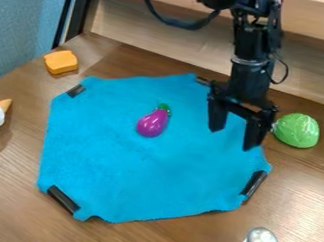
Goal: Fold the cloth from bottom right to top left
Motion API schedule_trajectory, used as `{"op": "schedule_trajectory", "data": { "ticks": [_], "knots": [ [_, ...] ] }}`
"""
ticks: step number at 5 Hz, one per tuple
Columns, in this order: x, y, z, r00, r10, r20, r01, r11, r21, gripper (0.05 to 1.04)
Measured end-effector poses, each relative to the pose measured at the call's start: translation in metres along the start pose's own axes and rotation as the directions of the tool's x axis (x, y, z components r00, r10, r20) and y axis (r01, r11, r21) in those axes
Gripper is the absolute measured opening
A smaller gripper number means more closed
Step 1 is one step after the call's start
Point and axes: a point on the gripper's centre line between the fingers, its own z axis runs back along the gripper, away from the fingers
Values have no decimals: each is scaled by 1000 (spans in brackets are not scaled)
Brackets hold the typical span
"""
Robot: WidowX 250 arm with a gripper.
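Across the middle of the tabletop (15, 193) lies the blue cloth (149, 177), spread out mostly flat, with a purple toy eggplant (152, 123) resting on it above centre. Over the cloth's right side hangs the gripper (233, 138), its two fingers spread apart with nothing between them. We judge the cloth light, soft and limp, with a fuzzy face that should grip well rather than slip; it can't be pushed into a fold, so we need to pinch and lift it. We'd take hold at the lower right, right by the black strip (255, 185), catching a little fabric from above. We can't tell whether that strip is fastened on; if so, it may weigh the corner down. The eggplant looks smooth and could roll as we draw the fold over.
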Motion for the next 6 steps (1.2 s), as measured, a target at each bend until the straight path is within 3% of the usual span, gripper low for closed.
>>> {"op": "schedule_trajectory", "data": {
  "ticks": [2, 4, 6],
  "knots": [
    [-8, -35, -26, 999, 36, -41, -36, 999, 10, 999],
    [-20, -53, -42, 998, 42, -54, -38, 997, 70, 972],
    [-24, -58, -47, 999, 27, -34, -23, 993, 116, 429]
  ]
}}
